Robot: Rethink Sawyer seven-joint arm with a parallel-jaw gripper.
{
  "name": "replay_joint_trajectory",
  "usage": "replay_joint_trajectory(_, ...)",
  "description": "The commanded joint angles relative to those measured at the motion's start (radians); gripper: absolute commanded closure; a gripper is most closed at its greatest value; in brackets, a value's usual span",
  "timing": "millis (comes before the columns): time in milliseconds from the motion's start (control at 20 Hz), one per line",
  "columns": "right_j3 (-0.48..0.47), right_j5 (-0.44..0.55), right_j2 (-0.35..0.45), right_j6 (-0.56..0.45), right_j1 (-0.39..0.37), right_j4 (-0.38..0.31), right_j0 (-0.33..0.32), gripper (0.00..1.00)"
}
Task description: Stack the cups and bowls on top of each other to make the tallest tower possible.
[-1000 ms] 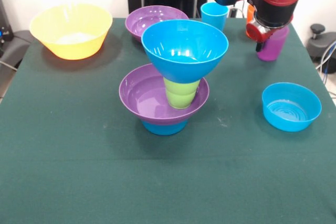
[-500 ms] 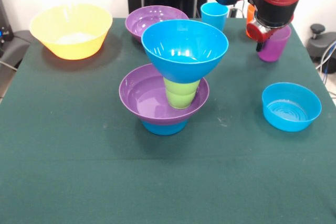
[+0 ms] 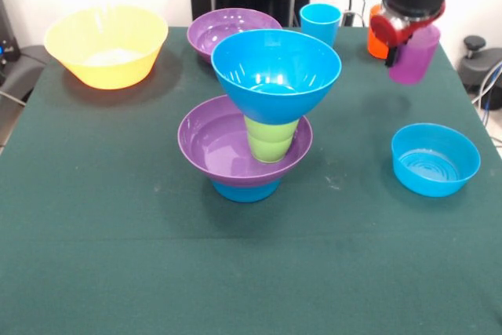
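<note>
The tower stands mid-table: a small blue bowl (image 3: 245, 191) at the bottom, a wide purple bowl (image 3: 213, 147) on it, a lime green cup (image 3: 271, 139) upright in that, and a large blue bowl (image 3: 274, 68) on top. At the back right my gripper (image 3: 403, 49) is shut on the translucent purple cup (image 3: 416, 56), held just above the cloth. An orange cup (image 3: 377, 40) is partly hidden behind the gripper. A light blue cup (image 3: 320, 21) stands at the back.
A large yellow bowl (image 3: 106, 46) sits at the back left, and a second purple bowl (image 3: 227, 27) behind the tower. A small blue bowl (image 3: 435, 159) rests on the right of the green tablecloth (image 3: 118, 241).
The arm has risen, and the purple cup has come up off the table with it. The tower and the other bowls have not moved.
</note>
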Motion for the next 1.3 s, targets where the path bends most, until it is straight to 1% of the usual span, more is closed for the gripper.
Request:
replay_joint_trajectory(50, 0.040, 0.157, 0.030, 0.046, -0.194, 0.072, -0.043, 1.00)
replay_joint_trajectory(100, 0.044, 0.170, 0.040, 0.039, -0.206, 0.090, -0.057, 1.00)
replay_joint_trajectory(150, 0.038, 0.200, 0.037, 0.021, -0.218, 0.087, -0.057, 1.00)
replay_joint_trajectory(200, 0.045, 0.209, 0.047, 0.009, -0.233, 0.101, -0.071, 1.00)
replay_joint_trajectory(250, 0.038, 0.243, 0.041, -0.009, -0.246, 0.095, -0.069, 1.00)
replay_joint_trajectory(300, 0.042, 0.251, 0.041, -0.027, -0.261, 0.089, -0.076, 1.00)
replay_joint_trajectory(350, 0.024, 0.281, 0.026, -0.046, -0.271, 0.061, -0.068, 1.00)
replay_joint_trajectory(400, 0.017, 0.293, 0.019, -0.051, -0.279, 0.052, -0.072, 1.00)
replay_joint_trajectory(650, -0.043, 0.360, 0.013, -0.086, -0.290, -0.002, -0.099, 1.00)
replay_joint_trajectory(850, -0.056, 0.359, 0.024, -0.132, -0.309, -0.027, -0.146, 1.00)
replay_joint_trajectory(950, -0.052, 0.340, 0.033, -0.143, -0.316, -0.027, -0.169, 1.00)
replay_joint_trajectory(1300, -0.041, 0.351, 0.072, -0.198, -0.337, -0.036, -0.242, 1.00)
